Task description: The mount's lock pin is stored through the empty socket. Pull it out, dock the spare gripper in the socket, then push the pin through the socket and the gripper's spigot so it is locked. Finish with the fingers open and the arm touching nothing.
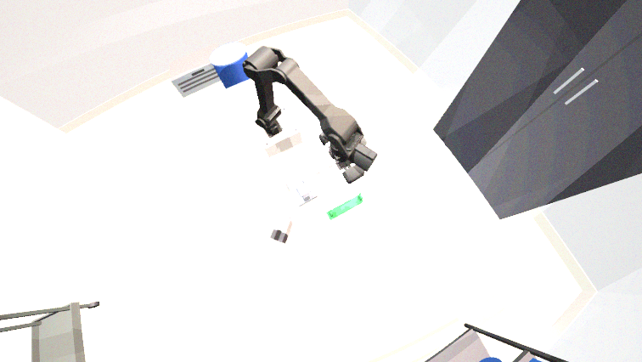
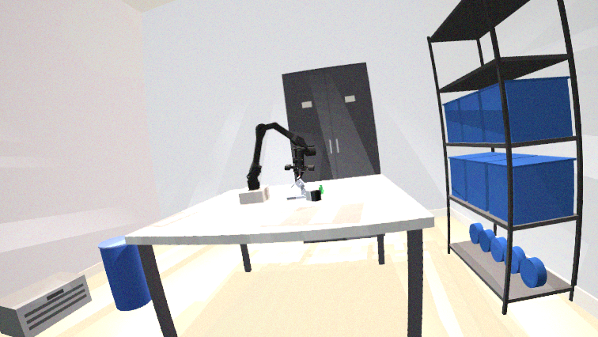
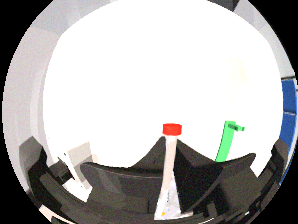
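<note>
My gripper (image 2: 299, 175) (image 3: 166, 140) is shut on the lock pin (image 3: 170, 155), a pale shaft with a red end. The red end shows just past the fingertips in the wrist view. The pale grey mount (image 1: 305, 195) (image 2: 298, 183) stands on the table, with its socket part tilted. In the exterior view the fingertips are just above the mount. Whether the pin's other end touches the socket is hidden. The spare gripper (image 1: 278, 235) (image 2: 314, 195), a dark and grey block with a pale part, lies on the table beside the mount.
A green tray (image 1: 345, 206) (image 2: 321, 189) (image 3: 226, 142) with raised ends lies near the mount. The arm's pale base block (image 1: 284, 143) (image 2: 253, 195) stands on the white table (image 2: 251, 224). A dark cabinet, a blue drum and shelving stand around the table.
</note>
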Motion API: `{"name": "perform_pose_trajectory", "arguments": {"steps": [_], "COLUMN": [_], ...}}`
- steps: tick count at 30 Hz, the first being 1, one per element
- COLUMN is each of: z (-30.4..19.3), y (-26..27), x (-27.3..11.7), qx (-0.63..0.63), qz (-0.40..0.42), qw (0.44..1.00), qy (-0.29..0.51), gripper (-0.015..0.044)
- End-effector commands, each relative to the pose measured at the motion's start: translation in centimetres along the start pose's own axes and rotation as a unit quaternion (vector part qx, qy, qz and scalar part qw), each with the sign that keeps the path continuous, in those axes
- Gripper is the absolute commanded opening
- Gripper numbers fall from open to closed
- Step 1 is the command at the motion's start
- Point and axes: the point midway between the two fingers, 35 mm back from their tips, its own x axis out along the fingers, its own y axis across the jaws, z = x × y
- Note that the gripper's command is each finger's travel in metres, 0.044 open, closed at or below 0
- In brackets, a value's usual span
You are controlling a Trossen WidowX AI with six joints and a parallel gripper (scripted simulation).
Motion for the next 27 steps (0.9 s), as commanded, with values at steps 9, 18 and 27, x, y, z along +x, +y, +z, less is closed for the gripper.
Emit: {"name": "perform_pose_trajectory", "arguments": {"steps": [9,18,27], "z": [0.1,1.2,2.2], "y": [-0.1,-2.7,-5.3], "x": [-0.2,-0.9,-1.5], "qx": [0.000,0.004,0.007], "qz": [0.001,-0.001,-0.002], "qw": [1.000,1.000,1.000], "qy": [0.001,0.000,-0.001], "gripper": [0.0000,0.0000,0.0000]}}
